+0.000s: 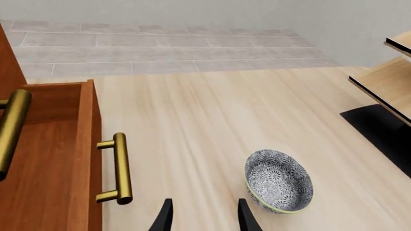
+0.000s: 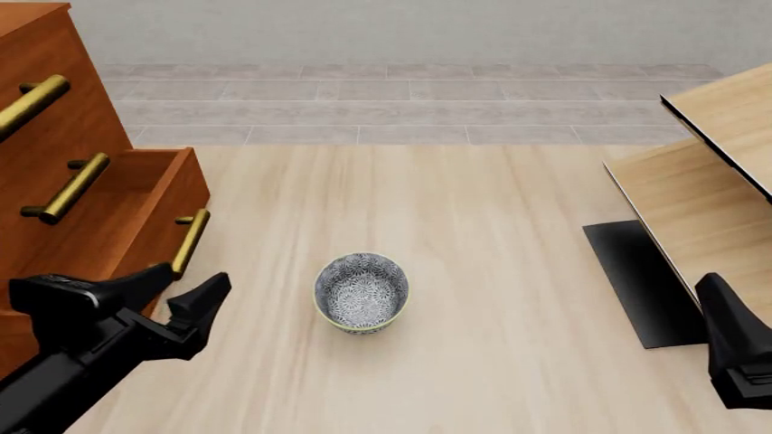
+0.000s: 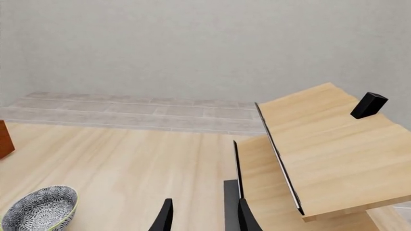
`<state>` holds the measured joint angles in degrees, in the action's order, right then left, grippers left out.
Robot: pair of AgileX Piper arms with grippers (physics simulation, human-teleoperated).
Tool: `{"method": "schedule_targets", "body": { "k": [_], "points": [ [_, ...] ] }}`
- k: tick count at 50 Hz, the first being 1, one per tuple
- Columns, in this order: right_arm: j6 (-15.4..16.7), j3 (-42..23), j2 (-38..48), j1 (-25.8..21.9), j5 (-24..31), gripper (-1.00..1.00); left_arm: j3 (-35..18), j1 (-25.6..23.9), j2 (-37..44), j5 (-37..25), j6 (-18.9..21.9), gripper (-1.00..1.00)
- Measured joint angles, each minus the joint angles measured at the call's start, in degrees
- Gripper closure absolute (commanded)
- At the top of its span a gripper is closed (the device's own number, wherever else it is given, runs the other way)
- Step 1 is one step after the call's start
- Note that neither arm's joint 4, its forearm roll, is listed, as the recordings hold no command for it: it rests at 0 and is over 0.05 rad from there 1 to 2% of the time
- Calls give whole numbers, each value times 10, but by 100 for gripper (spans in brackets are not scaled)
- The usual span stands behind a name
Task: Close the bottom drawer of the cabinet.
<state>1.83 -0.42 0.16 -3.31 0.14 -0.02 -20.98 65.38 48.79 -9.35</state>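
The reddish-brown cabinet stands at the left of the front view. Its bottom drawer is pulled out, with its brass bar handle facing the table's middle. In the left wrist view the drawer and its handle are to one side of my fingers. My left gripper is open and empty, just in front of the drawer's handle and apart from it; its fingertips show in the left wrist view. My right gripper is at the front right, open and empty.
A blue-and-white patterned bowl sits on the light wood table, right of my left gripper. Pale light-wood furniture with a black base stands at the right. A second brass handle sits above the open drawer.
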Motion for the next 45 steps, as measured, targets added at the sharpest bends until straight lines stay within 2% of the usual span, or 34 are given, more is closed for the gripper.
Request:
{"method": "schedule_targets", "body": {
  "k": [23,45],
  "points": [
    [0,0,0,-6,0,-100,0,17,183,162,-18,-100],
    [2,0,-1,-8,-1,-100,0,27,236,206,-31,-100]
  ]
}}
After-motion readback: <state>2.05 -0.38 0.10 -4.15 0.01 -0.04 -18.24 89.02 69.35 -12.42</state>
